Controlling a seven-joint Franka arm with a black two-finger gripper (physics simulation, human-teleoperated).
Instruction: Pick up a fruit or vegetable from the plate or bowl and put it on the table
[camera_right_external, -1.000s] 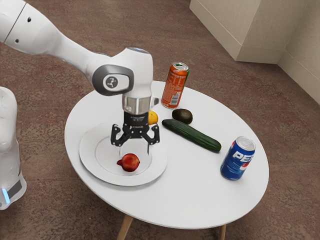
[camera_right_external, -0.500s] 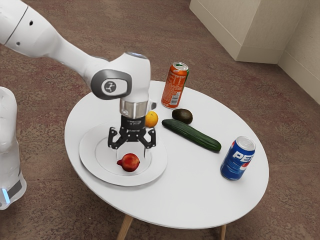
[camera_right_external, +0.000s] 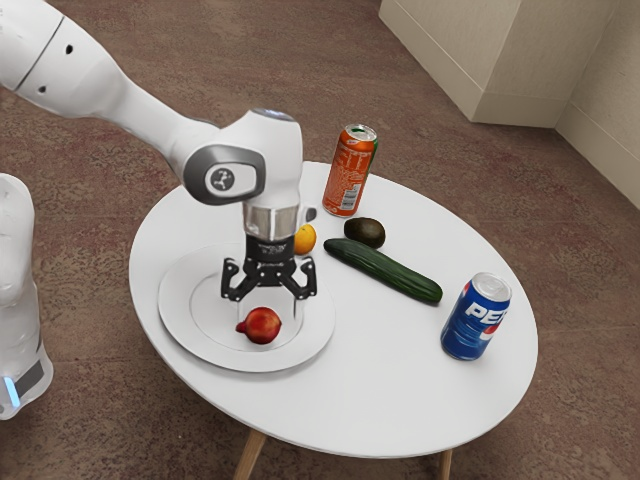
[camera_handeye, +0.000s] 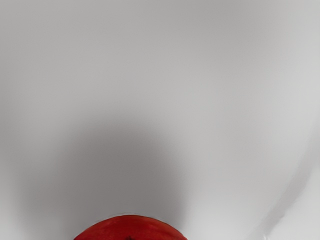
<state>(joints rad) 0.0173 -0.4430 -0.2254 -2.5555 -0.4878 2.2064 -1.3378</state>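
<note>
Black and with two fingers, the tool (camera_right_external: 269, 310) points downward above the white plate (camera_right_external: 180, 320), and its fingers stand wide, one at each side over the red fruit (camera_right_external: 263, 326). If I take the exterior view as a clock face, with twelve at its top, the white arm (camera_right_external: 140, 115) comes from ten o'clock. The red fruit is lying on the plate, a little to five o'clock from the plate's middle, and its small pointed end looks to nine o'clock. Whether some finger touches it, I cannot tell. In the wrist view, the round red top is near a soft grey shadow (camera_handeye: 122, 165) on the plate. The plate itself rests at nine o'clock of the round white counter (camera_right_external: 400, 400). From the counter's middle, the orange fruit (camera_right_external: 306, 240), partly hidden by the tool, is at eleven, and the orange can (camera_right_external: 346, 180) stands upright at twelve. The dark avocado (camera_right_external: 365, 233) lies nearer, just beside the green cucumber (camera_right_external: 385, 270), which stretches toward four. The blue can (camera_right_external: 474, 325) stands at three o'clock.
</note>
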